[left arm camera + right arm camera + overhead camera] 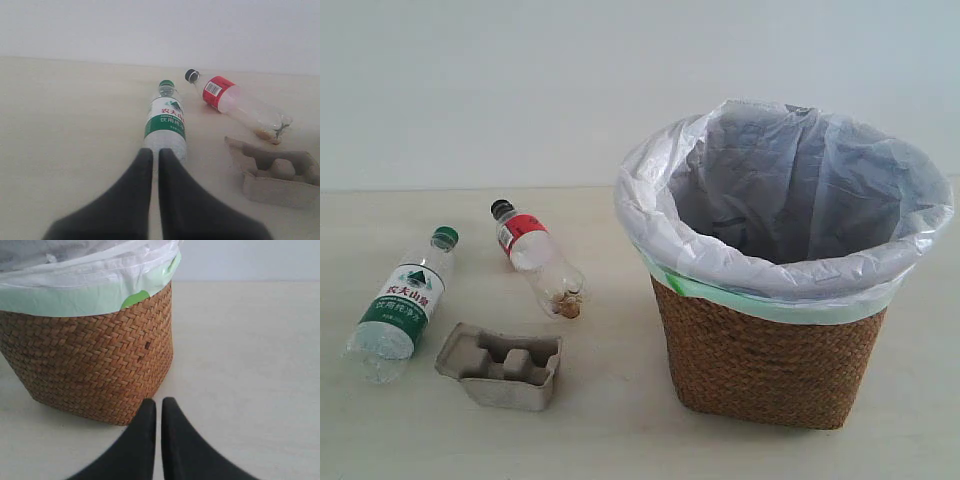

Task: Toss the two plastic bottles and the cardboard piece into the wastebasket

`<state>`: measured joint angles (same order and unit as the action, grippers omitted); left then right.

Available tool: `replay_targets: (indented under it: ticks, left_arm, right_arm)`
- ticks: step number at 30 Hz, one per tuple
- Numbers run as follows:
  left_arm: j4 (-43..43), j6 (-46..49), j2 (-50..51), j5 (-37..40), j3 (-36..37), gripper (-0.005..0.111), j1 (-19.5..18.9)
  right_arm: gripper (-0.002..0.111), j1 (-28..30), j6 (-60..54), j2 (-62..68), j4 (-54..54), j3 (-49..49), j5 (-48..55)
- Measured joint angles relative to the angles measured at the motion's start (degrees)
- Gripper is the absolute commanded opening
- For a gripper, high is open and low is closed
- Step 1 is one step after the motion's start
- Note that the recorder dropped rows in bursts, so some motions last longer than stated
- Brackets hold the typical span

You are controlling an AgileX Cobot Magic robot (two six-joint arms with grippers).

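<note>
Three bits of litter lie flat on the pale matte surface, with the wicker wastebasket upright well apart from them.

My left tool is clenched on nothing, its smooth black fingers tapering together just short of the green-capped bottle, which is clear, ribbed plastic. Near it lie the red-labelled black-capped bottle and the cardboard piece, which is grey moulded pulp. My right tool is equally clenched and faces the basket's tight brown weave — crinkly white liner, green edge.

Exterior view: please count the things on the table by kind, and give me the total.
Plastic bottles: 2, the green-capped bottle and the black-capped bottle
Moulded pulp tray: 1
Wicker wastebasket: 1
Total: 4
</note>
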<state>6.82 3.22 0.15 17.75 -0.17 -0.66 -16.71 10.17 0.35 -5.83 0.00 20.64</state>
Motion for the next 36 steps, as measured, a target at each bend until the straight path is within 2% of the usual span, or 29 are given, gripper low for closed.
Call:
replay_targets:
  ticks: [19,25,29,36]
  left_arm:
    - [0.3,-0.4,0.0,0.0,0.0,0.004,0.0]
    - [12.4,-8.9,0.0,0.1,0.0,0.004,0.0]
    - [20.4,-10.9,0.0,0.2,0.0,0.004,0.0]
    - [23.2,-11.5,0.0,0.2,0.0,0.004,0.0]
  right_arm:
    - [0.000,0.0,0.0,0.0,0.0,0.0,0.0]
    - [0.000,0.0,0.0,0.0,0.0,0.0,0.0]
    - [0.000,0.0,0.0,0.0,0.0,0.0,0.0]
    - [0.000,0.0,0.0,0.0,0.0,0.0,0.0]
